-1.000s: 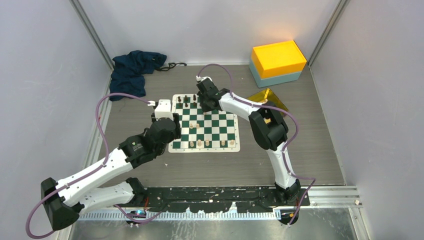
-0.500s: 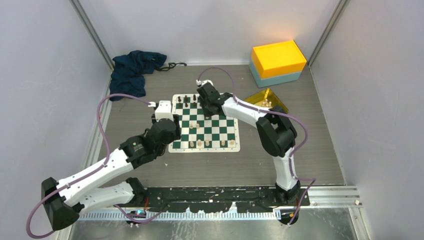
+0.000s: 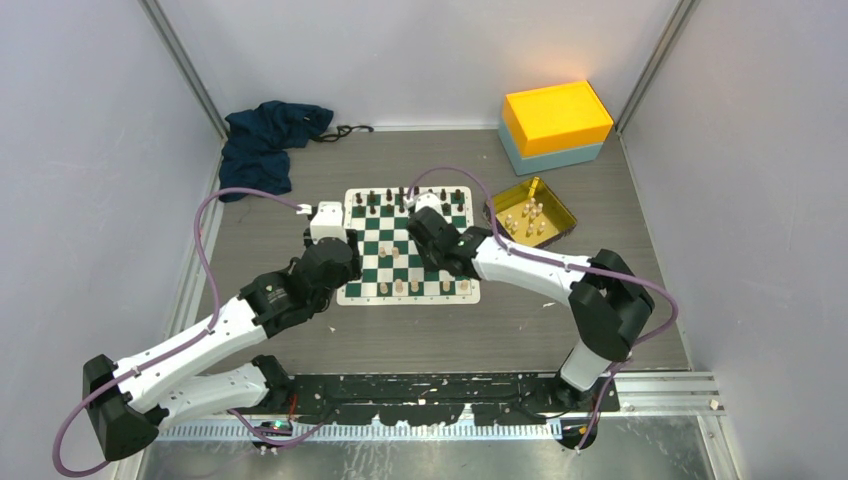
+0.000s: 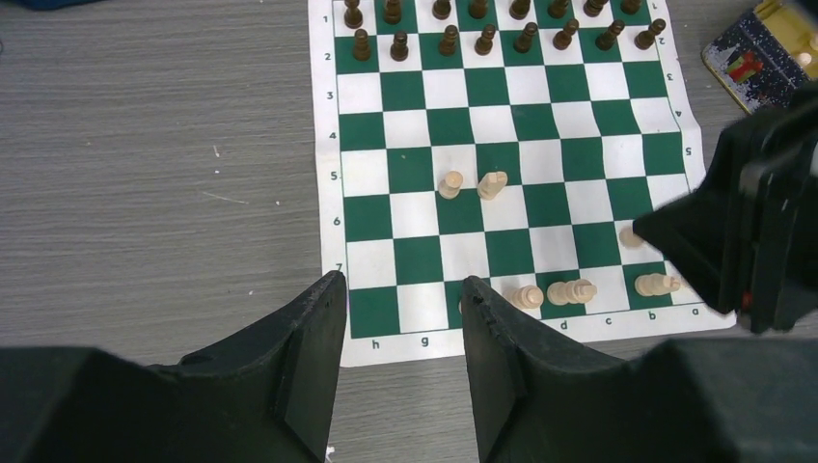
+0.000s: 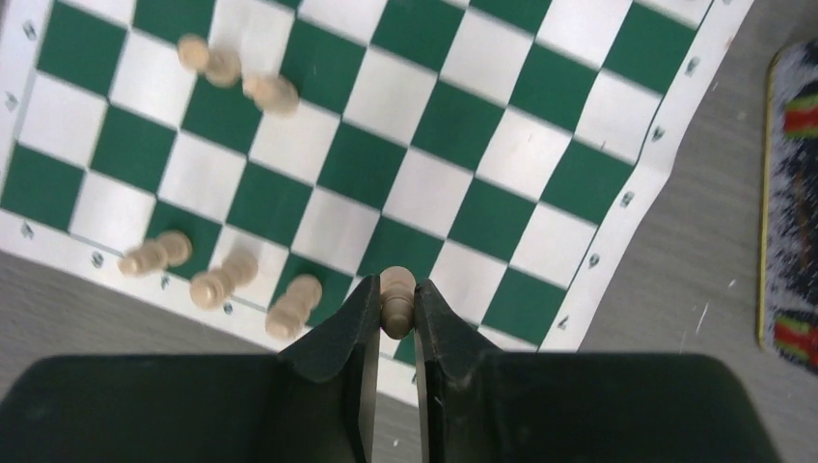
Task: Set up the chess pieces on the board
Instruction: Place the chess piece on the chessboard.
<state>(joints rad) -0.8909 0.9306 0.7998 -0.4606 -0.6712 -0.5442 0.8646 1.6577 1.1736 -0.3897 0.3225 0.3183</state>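
Ana: Since a second before, the right arm had swung away from the black pieces (image 4: 482, 39) at the board's 12 o'clock edge and come round toward 4 o'clock. The left arm stayed where it was.

Ben: What did the right gripper (image 5: 396, 307) have?

Ana: Its fingers were pinched on one small cream piece (image 5: 396, 286), held standing up. It hung above the board (image 4: 540, 145), near its middle.

Ben: And the left gripper (image 4: 403, 289)?

Ana: It waited at about 8 o'clock by the board's edge. Its fingers were apart, with nothing between them.

Ben: Where were the other cream pieces (image 4: 450, 183)?

Ana: Two sat near the middle. A few were along the 6 o'clock edge, and those pieces (image 4: 571, 289) all stood upright. More waited in the gold tray (image 3: 553, 214) at 2 o'clock.

Ben: How should it have put this one down well?

Ana: I think it needed to pick one square in the rows nearest 6 o'clock and go straight down over its middle. The piece had to stay upright until its bottom touched. Only then should the fingers let go, just a little, and lift straight up.

Ben: What could go wrong?

Ana: Standing pieces were near it, at its 9 o'clock. A bump could tip them. The piece was tiny too, so a quick let-go could knock it over.
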